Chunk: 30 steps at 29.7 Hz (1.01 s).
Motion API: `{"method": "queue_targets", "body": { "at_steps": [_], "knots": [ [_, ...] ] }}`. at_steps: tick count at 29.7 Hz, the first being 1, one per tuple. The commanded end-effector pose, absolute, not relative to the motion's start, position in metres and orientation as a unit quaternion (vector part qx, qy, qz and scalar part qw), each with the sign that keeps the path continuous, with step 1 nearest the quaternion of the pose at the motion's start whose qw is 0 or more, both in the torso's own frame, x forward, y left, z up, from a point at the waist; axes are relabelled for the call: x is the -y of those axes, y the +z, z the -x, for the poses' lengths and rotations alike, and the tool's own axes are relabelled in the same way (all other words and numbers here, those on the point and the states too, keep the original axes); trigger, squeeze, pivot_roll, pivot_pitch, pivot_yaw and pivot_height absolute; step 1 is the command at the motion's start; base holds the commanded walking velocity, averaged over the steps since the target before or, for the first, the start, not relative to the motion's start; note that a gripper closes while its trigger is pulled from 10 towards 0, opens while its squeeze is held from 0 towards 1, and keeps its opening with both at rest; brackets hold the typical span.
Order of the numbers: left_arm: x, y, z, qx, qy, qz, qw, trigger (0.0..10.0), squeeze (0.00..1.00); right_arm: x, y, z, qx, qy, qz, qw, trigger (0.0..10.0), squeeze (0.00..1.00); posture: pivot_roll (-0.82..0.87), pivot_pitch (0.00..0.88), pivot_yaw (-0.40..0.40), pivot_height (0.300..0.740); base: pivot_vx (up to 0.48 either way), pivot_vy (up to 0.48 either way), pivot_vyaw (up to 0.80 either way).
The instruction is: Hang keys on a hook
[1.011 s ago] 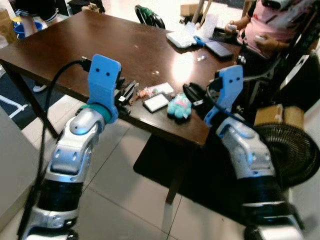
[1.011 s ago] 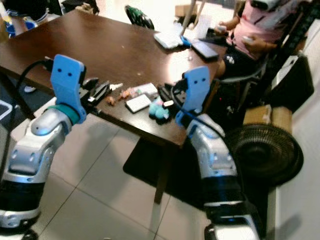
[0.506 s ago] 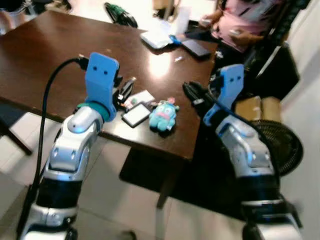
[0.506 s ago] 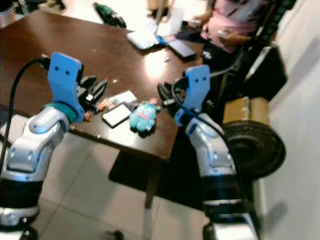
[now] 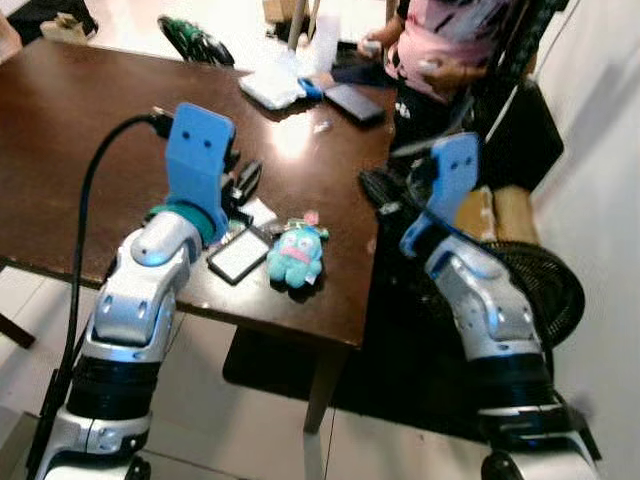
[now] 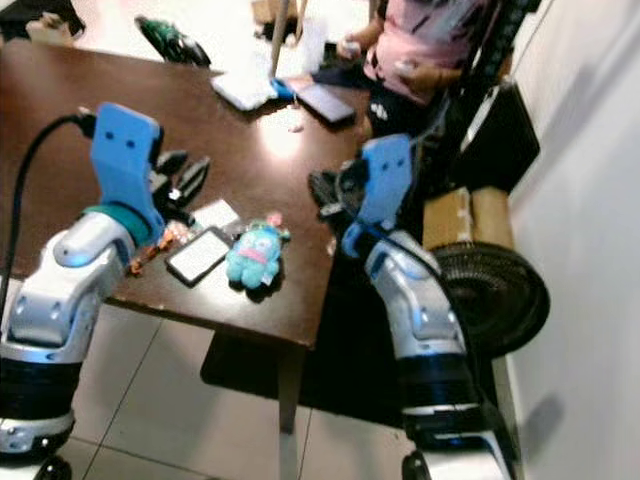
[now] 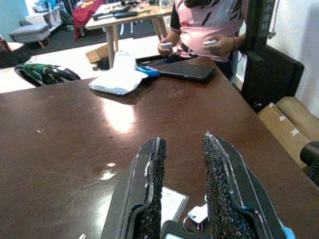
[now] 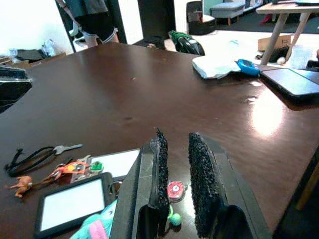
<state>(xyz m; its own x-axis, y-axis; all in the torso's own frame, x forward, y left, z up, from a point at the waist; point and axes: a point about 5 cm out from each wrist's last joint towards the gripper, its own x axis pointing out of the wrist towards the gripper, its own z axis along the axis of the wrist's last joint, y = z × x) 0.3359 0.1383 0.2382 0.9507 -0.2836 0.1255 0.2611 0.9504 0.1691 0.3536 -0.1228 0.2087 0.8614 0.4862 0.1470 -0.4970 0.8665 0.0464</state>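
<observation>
Pale tiled floor point(image 5: 260, 420) runs beneath a large dark-brown wooden table point(image 5: 80, 120) whose glossy top reflects a bright patch of light. At the far corner of that table sits a person in a pink top point(image 5: 450, 40), holding small objects in both hands. Beside the robot's right arm, on the floor, lies a round black fan grille point(image 5: 545, 290), with a brown cardboard box point(image 5: 510, 210) just behind it.

On the far part of the table rest a folded white cloth point(image 7: 119, 79), a small blue object point(image 7: 145, 70) touching it, and a flat dark tablet point(image 7: 187, 72) just beside that.

Near the table's front edge lies a turquoise plush toy with a pink face point(image 5: 297, 255), and close to its left a black-framed card holder with a white face point(image 5: 238, 254). A white card point(image 8: 117, 163) lies touching the holder's far side. The bunch of keys with orange charms and a black cord point(image 8: 47, 162) lies flat on the wood further to the left of the holder, one silver key pointing away.

The left gripper point(image 7: 182, 186) hovers above the holder and card, its black textured fingers point(image 7: 149, 184) parted and grasping nothing. The right gripper point(image 8: 175, 174) hangs near the plush toy, its fingers point(image 8: 202, 179) a little apart and likewise unloaded.
</observation>
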Motion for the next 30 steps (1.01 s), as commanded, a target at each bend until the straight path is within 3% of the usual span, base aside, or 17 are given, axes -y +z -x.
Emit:
{"method": "queue_targets", "body": {
  "at_steps": [1, 8, 10, 15, 19, 25, 26, 30],
  "knots": [
    [-0.138, 0.232, -0.336, 0.063, -0.137, -0.095, 0.984, 10.0, 0.0, 0.125, 0.207, -0.354, 0.062, 0.251, -0.042, 0.965, 10.0, 0.0, 0.09, 0.0, 0.072, 0.74, 0.0, 0.0, 0.0],
    [-0.134, 0.217, -0.333, 0.029, -0.172, -0.16, 0.972, 10.0, 0.0, 0.124, 0.205, -0.354, 0.061, 0.252, -0.035, 0.965, 10.0, 0.0, 0.09, 0.0, 0.074, 0.74, 0.0, 0.0, 0.0],
    [-0.132, 0.197, -0.327, -0.006, -0.211, -0.243, 0.947, 10.0, 0.0, 0.124, 0.204, -0.353, 0.059, 0.252, -0.024, 0.966, 10.0, 0.0, 0.09, 0.0, 0.072, 0.74, 0.0, 0.0, 0.0],
    [-0.13, 0.178, -0.32, -0.046, -0.24, -0.304, 0.921, 10.0, 0.0, 0.125, 0.202, -0.354, 0.057, 0.252, -0.011, 0.966, 10.0, 0.0, 0.09, 0.0, 0.07, 0.74, 0.0, 0.0, 0.0],
    [-0.131, 0.164, -0.313, -0.086, -0.274, -0.333, 0.898, 10.0, 0.0, 0.124, 0.201, -0.354, 0.057, 0.253, -0.006, 0.966, 10.0, 0.0, 0.09, 0.0, 0.07, 0.74, 0.0, 0.0, 0.0],
    [-0.131, 0.162, -0.311, -0.09, -0.284, -0.336, 0.893, 10.0, 0.0, 0.123, 0.201, -0.354, 0.056, 0.254, -0.005, 0.966, 10.0, 0.0, 0.09, 0.0, 0.07, 0.74, 0.0, 0.0, 0.0],
    [-0.131, 0.162, -0.311, -0.092, -0.287, -0.333, 0.894, 10.0, 1.0, 0.123, 0.2, -0.353, 0.055, 0.254, -0.005, 0.966, 10.0, 0.0, 0.09, 0.0, 0.071, 0.74, 0.0, 0.0, 0.0],
    [-0.131, 0.16, -0.31, -0.099, -0.289, -0.33, 0.893, 10.0, 1.0, 0.123, 0.2, -0.353, 0.055, 0.254, -0.005, 0.966, 10.0, 0.0, 0.09, 0.0, 0.074, 0.74, 0.0, 0.0, 0.0]
  ]
}}
